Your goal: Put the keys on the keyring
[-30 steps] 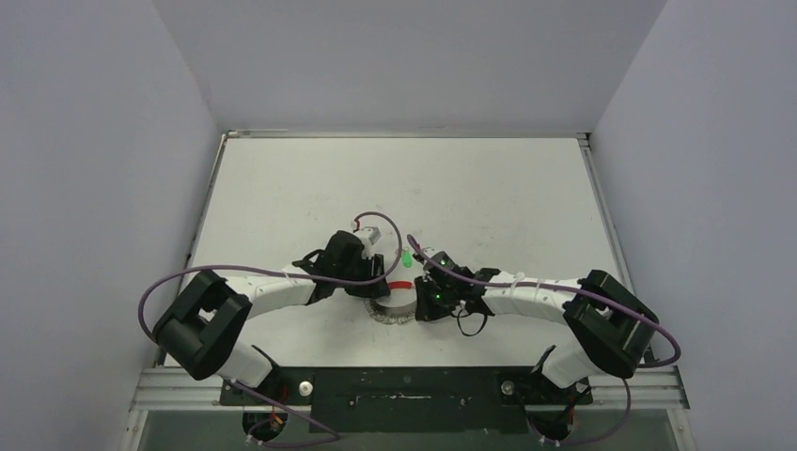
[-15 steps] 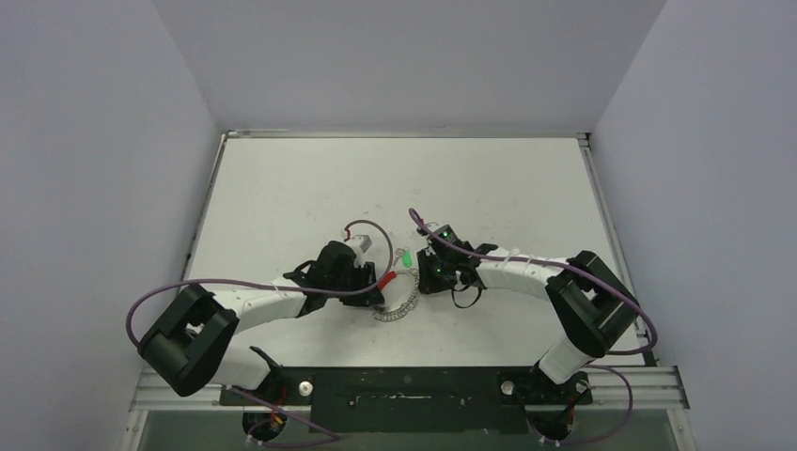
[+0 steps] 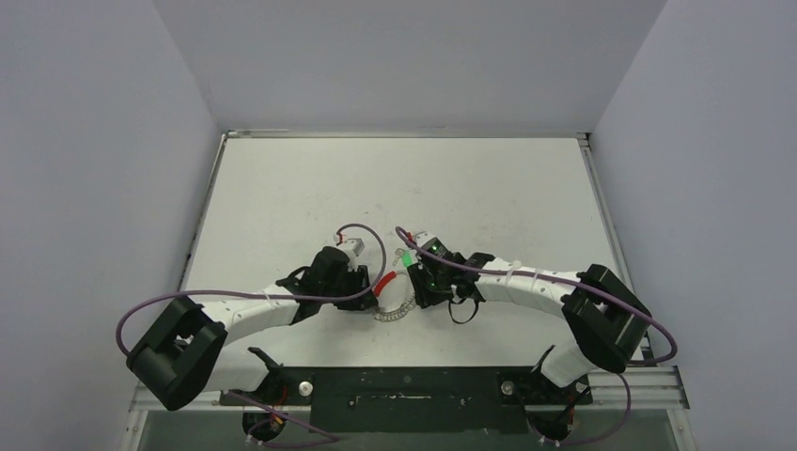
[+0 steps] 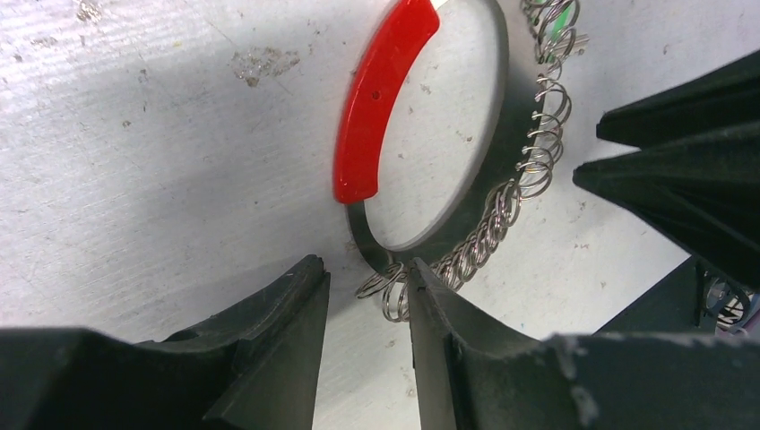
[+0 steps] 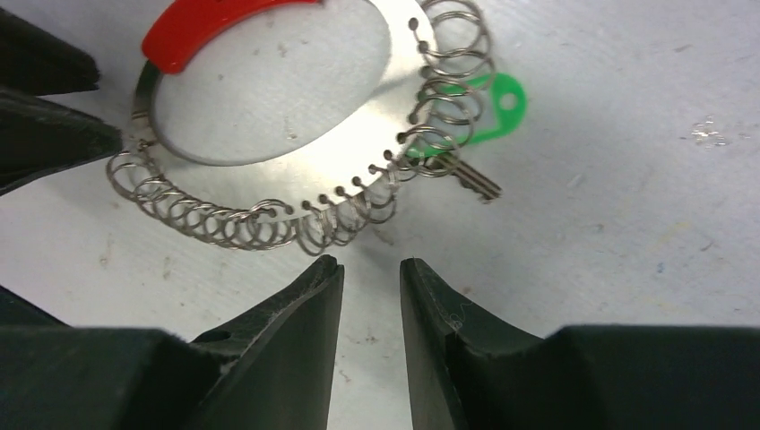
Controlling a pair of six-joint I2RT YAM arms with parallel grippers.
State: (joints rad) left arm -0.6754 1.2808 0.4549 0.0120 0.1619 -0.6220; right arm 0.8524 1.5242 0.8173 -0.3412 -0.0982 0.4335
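Down at the near edge, a black rail (image 3: pixel 404 390) carries both bases, with purple cables (image 3: pixel 226 296) looping off them. The left arm (image 3: pixel 263 310) and right arm (image 3: pixel 526 287) bend inward and meet just past that edge, about midway between the left and right edges.

On the left tool (image 4: pixel 367 278), the jaws stand apart, tips low over the tabletop (image 3: pixel 470 178). The nearest wire loops of the keyring (image 4: pixel 499 107) sit in the gap, touching one finger, but nothing is clamped. The right tool (image 5: pixel 369 269) faces it with jaws parted too, gap bare, just short of the loops.

Between them the keyring lies flat, its red arc (image 5: pixel 206 31) on the left arm's side. The green-tagged keys (image 5: pixel 472 184) lie against the ring's far-right side, overlapping its loops. Whether they are threaded on, I can't tell.

The tabletop is white, scuffed and speckled. Beyond the tools it runs bare to the far edge, with plain pale-grey walls (image 3: pixel 404 56) closing in on three sides.
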